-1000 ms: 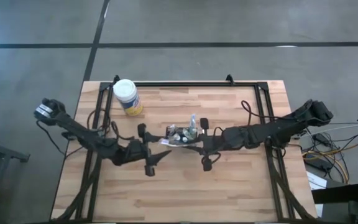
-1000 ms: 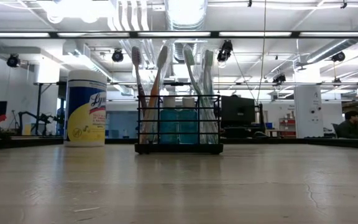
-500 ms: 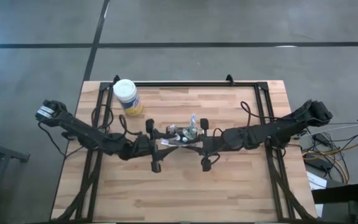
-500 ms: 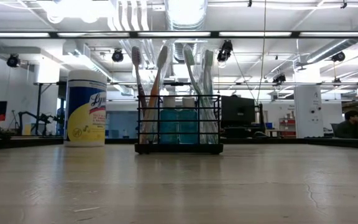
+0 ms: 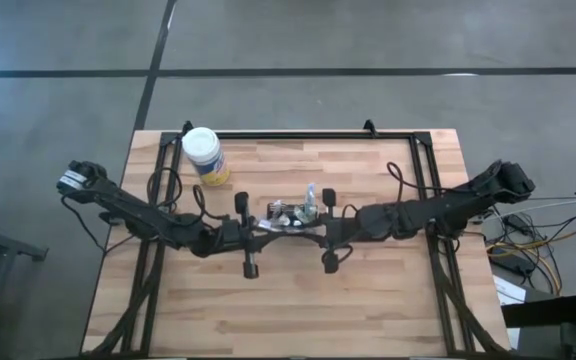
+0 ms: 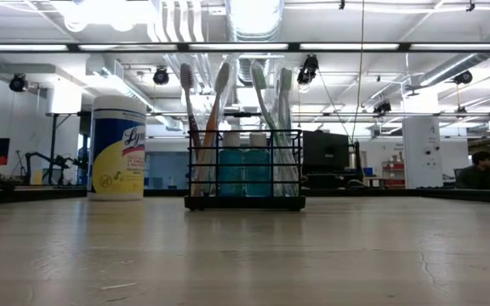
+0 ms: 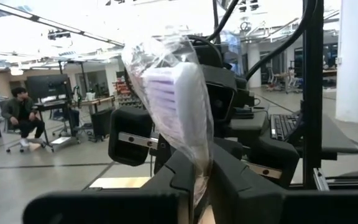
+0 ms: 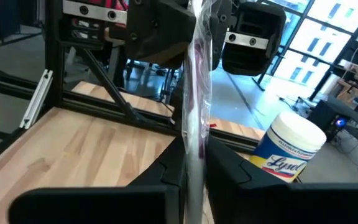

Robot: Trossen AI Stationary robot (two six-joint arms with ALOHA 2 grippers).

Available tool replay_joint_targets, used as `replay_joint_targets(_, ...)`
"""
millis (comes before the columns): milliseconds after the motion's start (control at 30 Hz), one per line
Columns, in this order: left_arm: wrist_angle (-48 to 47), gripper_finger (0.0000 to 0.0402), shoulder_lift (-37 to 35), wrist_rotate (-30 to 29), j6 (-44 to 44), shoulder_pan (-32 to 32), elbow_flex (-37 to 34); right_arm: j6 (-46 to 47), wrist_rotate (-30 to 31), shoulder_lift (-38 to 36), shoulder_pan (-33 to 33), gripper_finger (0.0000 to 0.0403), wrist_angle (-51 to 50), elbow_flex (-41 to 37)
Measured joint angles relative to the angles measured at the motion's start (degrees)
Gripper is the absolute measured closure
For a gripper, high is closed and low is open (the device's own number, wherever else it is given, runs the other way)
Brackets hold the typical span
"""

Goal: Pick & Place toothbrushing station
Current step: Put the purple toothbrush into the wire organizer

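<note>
Toothbrushing station: black wire-mesh caddy standing upright near the middle of the bench.
Station, look: the low view shows it as a rectangular grid basket on a solid base, with four toothbrushes standing up well above its rim and blue bottles with pale caps behind the mesh.
Low view only: the caddy's flat footing on the bench.
High view only: both dark arms reaching in to meet just beside the caddy.
Left end effector: at about 8 o'clock of the caddy, close against it. In its wrist view it is pressed together on a clear-wrapped packet with pale purple ribs inside.
Right end effector: at about 4 o'clock of the caddy. In its wrist view it pinches the clear-wrapped packet, seen edge-on as a thin strip.
Wrist views only: each shows the other arm's black housing right behind the packet.
Tub: white-lidded yellow wipes tub at 11 o'clock of the caddy, well apart. It stands upright in the low view and also shows in the right wrist view.
Bench surface: light wood planks inside a black frame.
Room: grey floor with dark seams, ceiling ducts and strip lights, and desks with monitors.
People: a seated person far off in the left wrist view, and another person at the low view's 3 o'clock edge.
</note>
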Motion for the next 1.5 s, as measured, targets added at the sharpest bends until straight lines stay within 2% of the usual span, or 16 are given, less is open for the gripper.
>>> replay_joint_targets(133, -0.1, 0.0381, -0.3, 0.1, 1.4, -0.1, 0.0, 0.6, -2.6, -0.1, 0.0, 0.0338, -0.1, 0.0)
replay_joint_targets(300, -0.2, 0.0381, -2.4, -0.4, 4.1, -1.1, 0.0, 2.2, -4.2, -1.7, 0.0, 0.0269, -1.0, 0.0)
replay_joint_targets(500, -6.7, 0.0381, -9.7, -5.9, 7.0, -4.0, 0.0, 3.0, -4.2, -8.2, 0.1, 0.0211, -2.7, -2.8)
replay_joint_targets(600, -12.5, 0.0381, -14.8, -8.3, 7.8, -5.9, -0.4, 3.9, -4.2, -13.2, 0.3, 0.0206, -2.3, -6.2)
replay_joint_targets(700, -22.8, 0.0381, -20.1, -8.8, 7.0, -7.1, -0.4, 5.6, -4.2, -19.1, 0.8, 0.0215, -2.1, -10.8)
replay_joint_targets(833, -36.6, 0.0381, -25.8, -8.8, 2.8, -7.6, -0.7, 9.8, -4.8, -26.6, 0.9, 0.0246, -2.0, -17.5)
replay_joint_targets(900, -38.3, 0.0381, -28.1, -8.7, 2.3, -7.6, -2.1, 11.2, -5.8, -30.0, 0.9, 0.0268, -1.8, -20.5)
replay_joint_targets(1033, -34.5, 0.0381, -32.5, -9.0, 3.5, -7.4, -7.3, 13.0, -10.4, -36.5, 0.9, 0.0312, 2.0, -26.9)
replay_joint_targets(1100, -29.4, 0.0381, -34.9, -11.1, 4.4, -7.1, -11.3, 13.4, -10.9, -39.6, 1.0, 0.0327, 4.8, -30.2)
replay_joint_targets(1200, -15.5, 0.0381, -37.3, -14.4, 6.4, -6.9, -19.1, 12.9, -9.9, -43.6, 1.1, 0.0345, 7.6, -35.9)
replay_joint_targets(1300, -3.2, 0.0381, -38.3, -15.1, 12.2, -6.7, -26.6, 11.7, -6.6, -45.6, 1.0, 0.0359, 11.9, -41.9)
replay_joint_targets(1400, 3.0, 0.0381, -39.6, -17.0, 14.1, -6.3, -31.8, 10.9, -4.5, -46.4, 0.6, 0.0369, 17.8, -45.9)
replay_joint_targets(1500, 4.7, 0.0381, -40.9, -17.2, 13.9, -5.5, -34.0, 10.2, -4.5, -46.0, 0.5, 0.0375, 20.8, -48.7)
